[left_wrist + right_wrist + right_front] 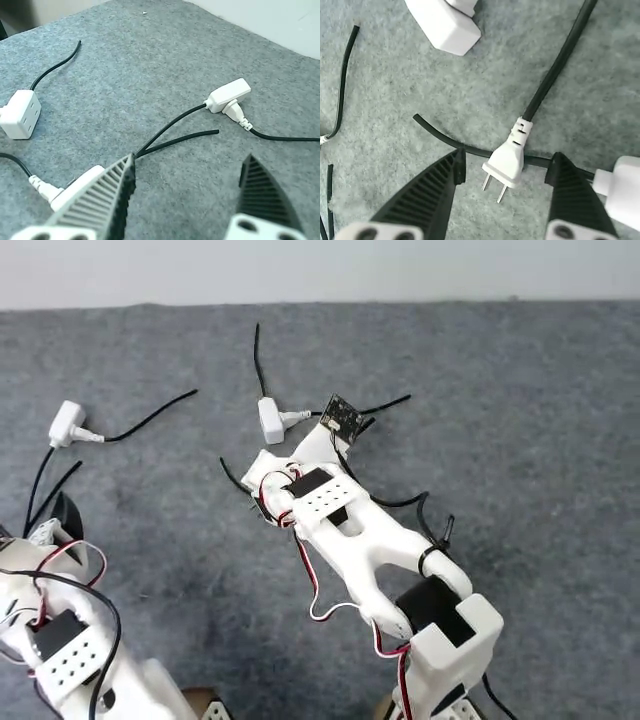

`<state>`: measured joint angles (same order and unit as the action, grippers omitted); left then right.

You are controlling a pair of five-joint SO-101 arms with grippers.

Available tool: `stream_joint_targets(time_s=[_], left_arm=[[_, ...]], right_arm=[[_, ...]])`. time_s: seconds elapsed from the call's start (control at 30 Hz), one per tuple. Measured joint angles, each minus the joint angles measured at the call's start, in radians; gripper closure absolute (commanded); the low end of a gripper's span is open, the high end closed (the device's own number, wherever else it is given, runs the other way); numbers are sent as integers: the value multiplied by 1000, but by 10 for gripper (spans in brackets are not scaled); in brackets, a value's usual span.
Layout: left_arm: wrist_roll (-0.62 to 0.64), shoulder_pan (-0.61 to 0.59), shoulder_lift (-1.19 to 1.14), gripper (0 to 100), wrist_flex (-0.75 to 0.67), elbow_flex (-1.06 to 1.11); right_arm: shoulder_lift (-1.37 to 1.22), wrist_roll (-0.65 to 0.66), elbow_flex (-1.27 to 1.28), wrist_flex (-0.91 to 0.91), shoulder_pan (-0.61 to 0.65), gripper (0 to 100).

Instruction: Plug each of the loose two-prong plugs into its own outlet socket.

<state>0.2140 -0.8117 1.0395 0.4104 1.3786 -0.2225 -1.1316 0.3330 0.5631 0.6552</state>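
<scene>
Partly open and gripping nothing, the right gripper [507,154] straddles the small white two-prong plug [506,161] lying on the grey felt mat [395,90]; the left gripper [190,161] gapes empty

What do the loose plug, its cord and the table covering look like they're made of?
Plug: white moulded plastic, smooth, slightly glossy; its prongs look like bare metal.
Cord: black, matte, probably rubber or vinyl sheath.
Table covering: grey fuzzy fibres, likely felt or carpet.

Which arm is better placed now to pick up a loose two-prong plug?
Right: the loose plug lies between the open fingers of the right hand, while the left hand stands open above black cords.
</scene>
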Motion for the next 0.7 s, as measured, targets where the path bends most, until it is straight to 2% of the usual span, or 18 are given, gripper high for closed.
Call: stream_joint_targets(time_s=[0.4, 0.47, 0.6, 0.7], left_arm=[[0, 0, 0, 684, 0, 0], [0, 0, 0, 684, 0, 0], [0, 0, 0, 684, 0, 0], [0, 0, 0, 684, 0, 0]], right_arm=[[-167, 2, -106, -20, -5, 736], [-170, 2, -114, -20, -3, 781], [-172, 2, -112, -17, -6, 998], [-193, 2, -109, -17, -9, 943]])
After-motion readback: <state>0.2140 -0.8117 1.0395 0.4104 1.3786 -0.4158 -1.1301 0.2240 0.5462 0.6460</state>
